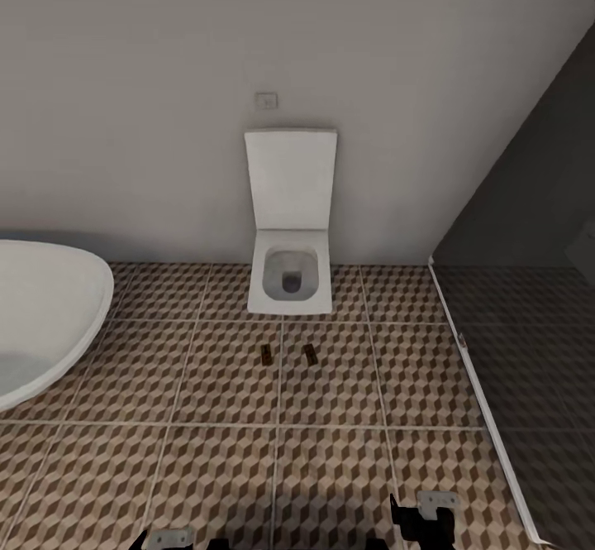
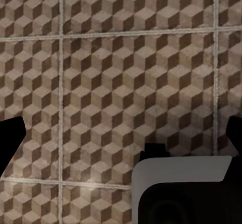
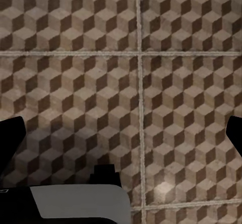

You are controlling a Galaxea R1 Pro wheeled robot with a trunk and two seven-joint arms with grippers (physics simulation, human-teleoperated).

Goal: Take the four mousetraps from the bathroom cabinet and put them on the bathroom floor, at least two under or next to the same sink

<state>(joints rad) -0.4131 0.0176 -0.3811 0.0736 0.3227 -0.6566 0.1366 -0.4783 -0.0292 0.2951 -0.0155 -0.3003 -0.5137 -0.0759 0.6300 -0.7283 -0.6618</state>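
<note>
Two mousetraps, small brown boards with dark metal, lie side by side on the bathroom floor (image 1: 223, 385): one (image 1: 266, 355) to the left and the other (image 1: 311, 355) to the right, just in front of a small white boxy unit (image 1: 290, 281). My left gripper (image 2: 121, 138) hangs open over bare cube-patterned tiles, its dark fingertips (image 2: 10, 143) far apart. Over similar tiles my right gripper (image 3: 121, 135) is open too, holding nothing. Both arm ends peek in at the head view's bottom edge, well short of the traps. The cabinet and the bathroom sink are out of view.
A white bathtub (image 1: 41, 318) bulges in at the left. A dark panel (image 1: 537, 285) with a white sill (image 1: 487, 418) runs along the right. The boxy unit's raised white lid (image 1: 290, 178) leans on the pale back wall. A grey-and-black robot part (image 2: 181, 188) shows below each gripper.
</note>
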